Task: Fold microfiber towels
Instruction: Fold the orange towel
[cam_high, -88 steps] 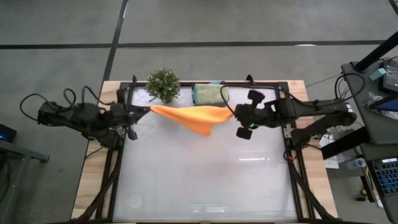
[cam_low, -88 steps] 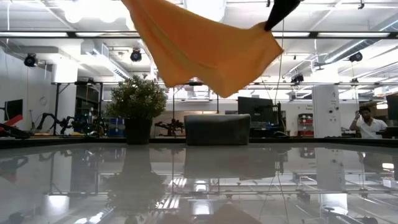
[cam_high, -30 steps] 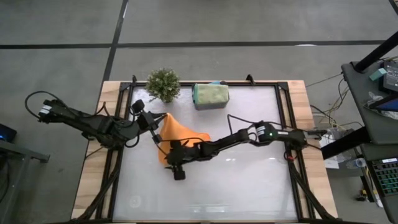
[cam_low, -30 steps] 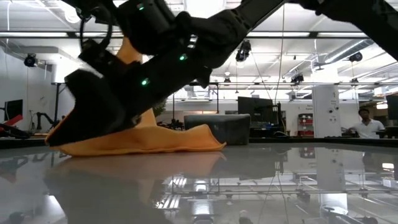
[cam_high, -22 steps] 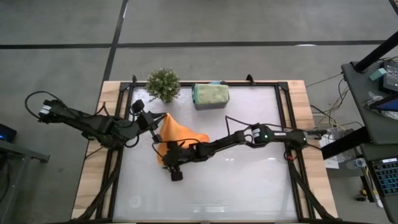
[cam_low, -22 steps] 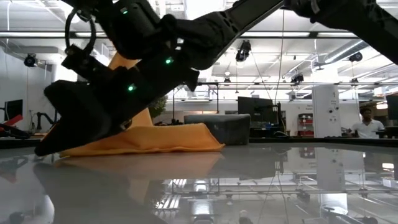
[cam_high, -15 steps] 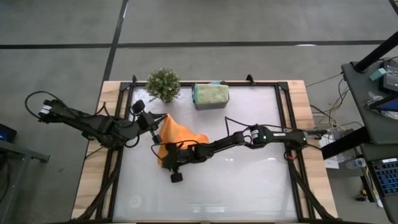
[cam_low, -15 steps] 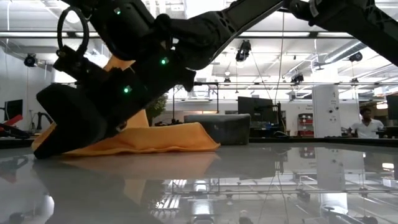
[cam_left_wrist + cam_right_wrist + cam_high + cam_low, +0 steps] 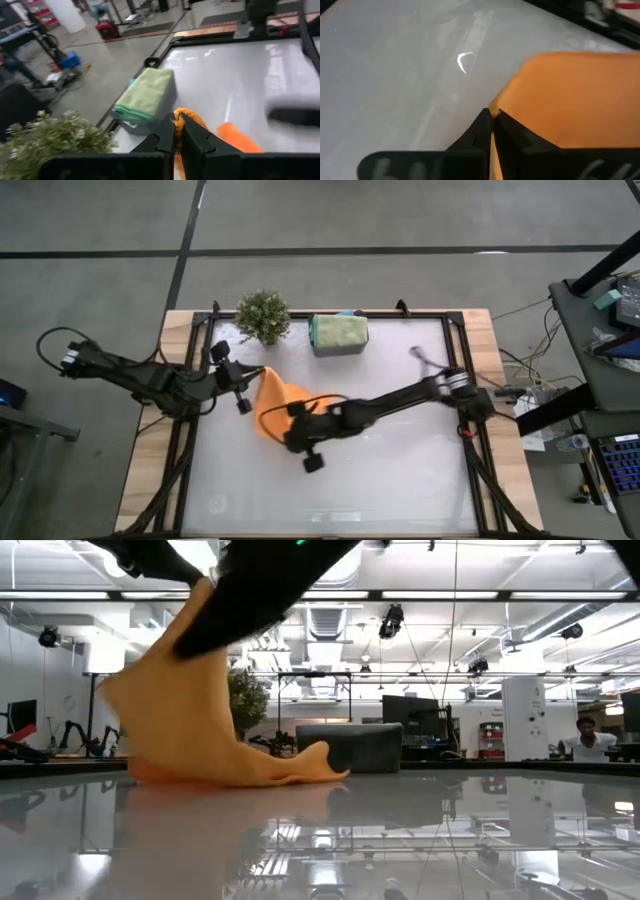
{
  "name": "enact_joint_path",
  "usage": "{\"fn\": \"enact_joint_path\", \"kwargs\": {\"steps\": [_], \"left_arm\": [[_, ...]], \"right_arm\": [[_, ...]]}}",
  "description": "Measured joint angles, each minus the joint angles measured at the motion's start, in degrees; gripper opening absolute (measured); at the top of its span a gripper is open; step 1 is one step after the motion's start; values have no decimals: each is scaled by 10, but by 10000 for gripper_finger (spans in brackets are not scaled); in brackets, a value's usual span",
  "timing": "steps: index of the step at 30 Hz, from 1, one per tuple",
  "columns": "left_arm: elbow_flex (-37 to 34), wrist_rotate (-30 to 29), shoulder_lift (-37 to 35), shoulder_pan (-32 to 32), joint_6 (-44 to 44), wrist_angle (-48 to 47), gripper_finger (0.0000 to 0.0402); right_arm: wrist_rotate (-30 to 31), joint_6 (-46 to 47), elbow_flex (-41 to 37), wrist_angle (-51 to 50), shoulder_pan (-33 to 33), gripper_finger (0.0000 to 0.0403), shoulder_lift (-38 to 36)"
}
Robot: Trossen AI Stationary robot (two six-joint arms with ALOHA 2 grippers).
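Evidently soft and light, the orange towel (image 9: 279, 402) is draped limply on the tabletop (image 9: 400, 470) left of centre, pinched at its edges by the closed left tool (image 9: 178, 131) and right tool (image 9: 491, 118), where hold is judged best taken.

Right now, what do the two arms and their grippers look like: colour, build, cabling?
Both arms are matte black, slim and jointed, with loose black cables looping near the left arm's base. The right arm has a silver band at one joint. The left gripper and right gripper each have two dark, tapered, flat-sided fingers. No readable markings show.
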Motion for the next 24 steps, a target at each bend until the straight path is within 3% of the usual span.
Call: {"fn": "enact_joint_path", "kwargs": {"steps": [10,14,18,24], "left_arm": [[-2,94,-60,0,6,-25,0],[-2,131,-78,0,38,-31,0],[2,213,-94,0,59,-29,0],[3,353,-109,0,65,-39,0]], "right_arm": [[102,66,-206,-69,23,9,-340],[169,69,-260,-68,19,8,-450],[193,75,-298,-79,-9,8,-523],[193,70,-343,-84,-42,8,-563]]}}
